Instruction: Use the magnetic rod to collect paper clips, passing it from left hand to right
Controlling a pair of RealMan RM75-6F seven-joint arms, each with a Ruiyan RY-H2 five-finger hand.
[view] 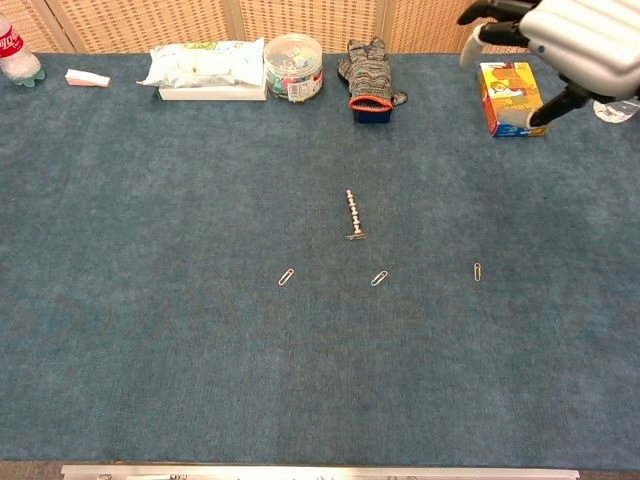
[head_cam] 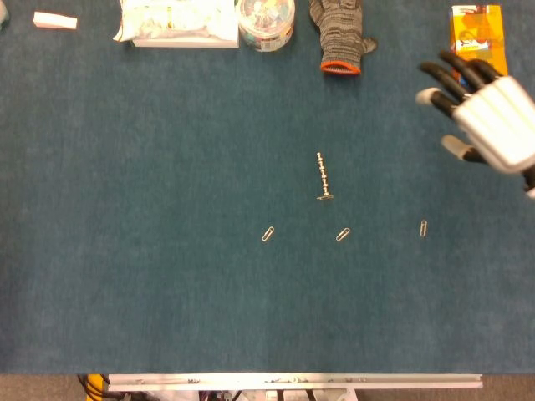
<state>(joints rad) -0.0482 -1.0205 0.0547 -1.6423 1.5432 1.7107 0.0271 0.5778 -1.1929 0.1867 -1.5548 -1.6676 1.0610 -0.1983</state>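
Note:
A small beaded magnetic rod (head_cam: 323, 176) (view: 353, 216) lies on the blue cloth near the middle of the table. Three paper clips lie in a row in front of it: one to the left (head_cam: 267, 234) (view: 287, 277), one in the middle (head_cam: 343, 235) (view: 379, 278), one to the right (head_cam: 423, 228) (view: 477, 271). My right hand (head_cam: 486, 114) (view: 560, 40) hovers at the far right, above the table, fingers spread and holding nothing. It is well away from the rod. My left hand does not show in either view.
Along the far edge stand a tissue pack (view: 206, 68), a clear tub of coloured clips (view: 294, 66), a grey knitted glove (view: 368, 68) and an orange box (view: 512, 98). A bottle (view: 18, 55) stands at the far left corner, another (view: 618, 95) at the far right.

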